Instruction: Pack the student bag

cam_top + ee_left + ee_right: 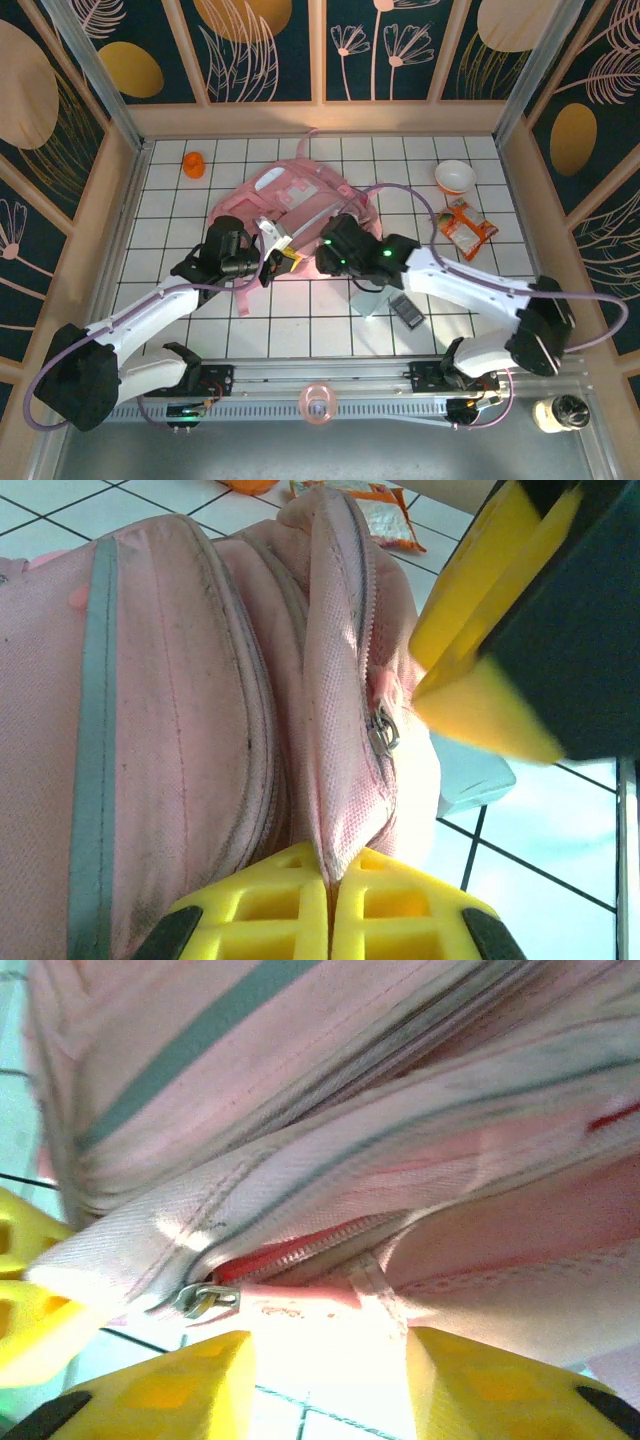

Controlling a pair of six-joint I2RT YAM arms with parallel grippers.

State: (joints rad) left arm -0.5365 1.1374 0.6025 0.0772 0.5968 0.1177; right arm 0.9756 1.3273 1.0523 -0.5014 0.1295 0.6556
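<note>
Well, student bag (290,200) lay mid-table; left gripper (330,885) clenched on its zipper-edge fabric, right gripper (330,1365) released, jaws apart beside the zipper pull (205,1298). Risk: that thin pinch could slip under any tug, and the opening would sag shut.

The left arm (150,318) and right arm (470,283) have white links, black joints and looping lilac cables (395,187); the fingers (400,910) are ribbed yellow.

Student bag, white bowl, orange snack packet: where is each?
student bag (290,195), top external view, pale front pocket.
white bowl (455,188), top external view, near wall.
orange snack packet (467,228), top external view, packet's middle.
</note>
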